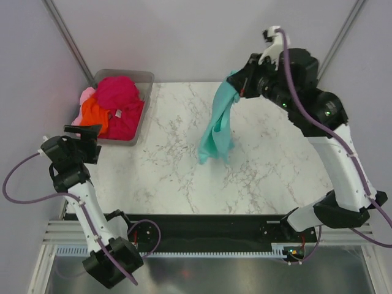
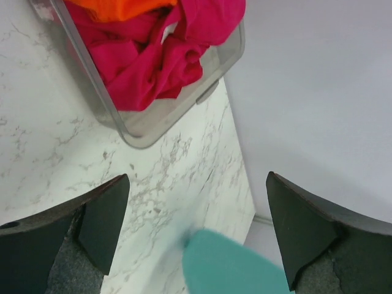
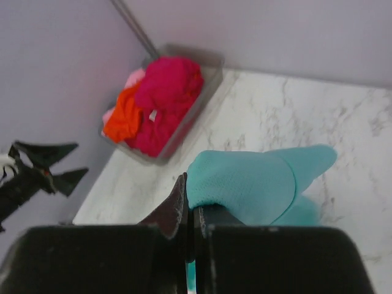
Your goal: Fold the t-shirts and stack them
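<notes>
**While one shirt hangs, three lie in the bin**

Where my right gripper [image 1: 237, 84] pinches it, the teal t-shirt [image 1: 217, 128] is bunched between fully closed fingers and hangs in a long drape over the middle of the marble table [image 1: 165, 171]; whether its lower end touches the top I cannot tell. Well to the left, the magenta t-shirt [image 1: 119, 98], orange t-shirt [image 1: 94, 117] and light pink t-shirt [image 1: 87, 96] lie crumpled together in the clear plastic bin [image 1: 146, 76] at the far left corner. My left gripper [image 1: 93, 142] hovers beside the bin's near end, fingers spread wide, holding nothing.
</notes>
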